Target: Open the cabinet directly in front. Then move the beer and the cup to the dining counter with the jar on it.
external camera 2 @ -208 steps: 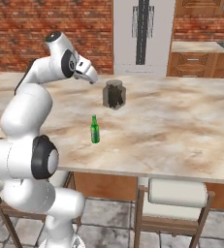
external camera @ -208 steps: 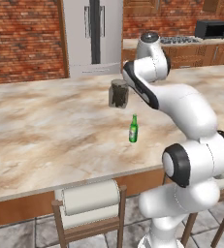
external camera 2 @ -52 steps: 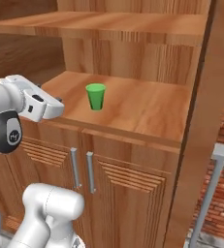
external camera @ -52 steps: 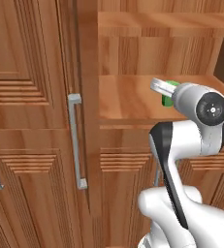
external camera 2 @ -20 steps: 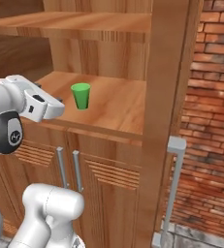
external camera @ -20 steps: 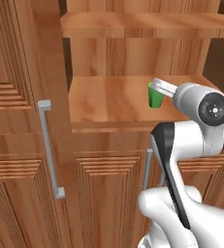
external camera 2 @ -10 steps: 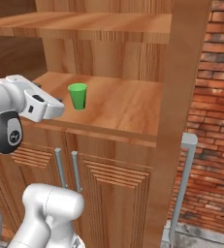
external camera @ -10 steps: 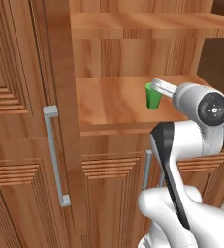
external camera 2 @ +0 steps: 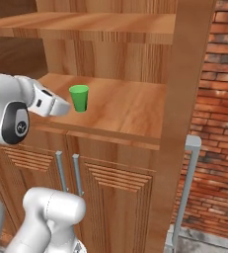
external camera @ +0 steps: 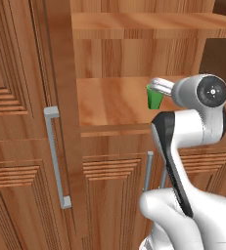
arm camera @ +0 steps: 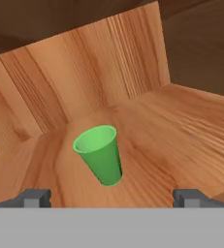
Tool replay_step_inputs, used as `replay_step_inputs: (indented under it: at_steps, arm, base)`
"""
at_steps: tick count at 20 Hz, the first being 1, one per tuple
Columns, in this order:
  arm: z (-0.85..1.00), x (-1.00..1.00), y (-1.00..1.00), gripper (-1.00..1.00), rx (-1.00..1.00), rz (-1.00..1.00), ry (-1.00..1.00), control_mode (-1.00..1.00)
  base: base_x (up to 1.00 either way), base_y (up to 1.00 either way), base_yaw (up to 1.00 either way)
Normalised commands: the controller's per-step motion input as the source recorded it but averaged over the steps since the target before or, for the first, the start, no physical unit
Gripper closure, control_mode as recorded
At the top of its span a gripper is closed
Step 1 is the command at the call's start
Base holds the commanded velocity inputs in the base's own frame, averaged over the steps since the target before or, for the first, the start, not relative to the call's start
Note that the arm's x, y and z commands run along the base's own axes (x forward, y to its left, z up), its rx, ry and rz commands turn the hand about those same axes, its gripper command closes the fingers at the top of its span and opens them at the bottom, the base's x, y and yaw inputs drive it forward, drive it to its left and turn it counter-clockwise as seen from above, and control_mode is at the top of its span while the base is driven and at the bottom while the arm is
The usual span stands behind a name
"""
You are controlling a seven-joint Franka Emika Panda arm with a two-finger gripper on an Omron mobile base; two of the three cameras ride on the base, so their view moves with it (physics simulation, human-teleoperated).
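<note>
The cabinet (external camera: 60,97) stands open, its doors swung wide to either side. On its lower wooden shelf (external camera 2: 130,111) the small plain green cup (arm camera: 101,154) stands upright and alone. My gripper (arm camera: 111,197) is open, its two fingertips spread wide just short of the cup, which sits centred ahead of them and untouched. In the right base view the gripper (external camera 2: 62,107) reaches in from the left, close beside the cup (external camera 2: 79,98). In the left base view the cup (external camera: 156,99) peeks out from behind my arm. The beer, the dining counter and the jar are out of view.
An upper shelf (external camera 2: 110,22) hangs close above the hand. The open right door's edge (external camera 2: 184,99) carries a long grey handle (external camera 2: 187,188); the left door's handle (external camera: 56,161) is at the left. Lower doors with short handles (external camera 2: 66,173) are shut. A brick wall (external camera 2: 221,123) lies to the right.
Both base views have held still, so the door edges sit in the same place in the picture. The cup stays put and the gripper stays open in front of it.
</note>
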Motion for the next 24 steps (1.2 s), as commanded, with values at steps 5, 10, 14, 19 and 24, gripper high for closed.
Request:
replay_step_inputs:
  at_steps: [5,10,14,19,24]
  arm:
    - [0.02,0.22,-0.03,-1.00,0.00,0.08,0.33,-1.00]
    - [-0.05,0.01,-0.07,-1.00,0.00,0.08,0.08,-1.00]
    - [0.00,0.00,-0.07,-1.00,0.00,0.01,0.00,-1.00]
    - [0.00,0.00,-0.33,-1.00,0.03,0.09,0.00,-1.00]
    - [-0.05,0.04,-0.34,-1.00,0.00,0.11,0.00,-1.00]
  base:
    - [0.00,0.00,0.00]
    - [0.00,0.00,0.00]
    - [0.00,0.00,0.00]
    - [0.00,0.00,0.00]
    - [0.00,0.00,0.00]
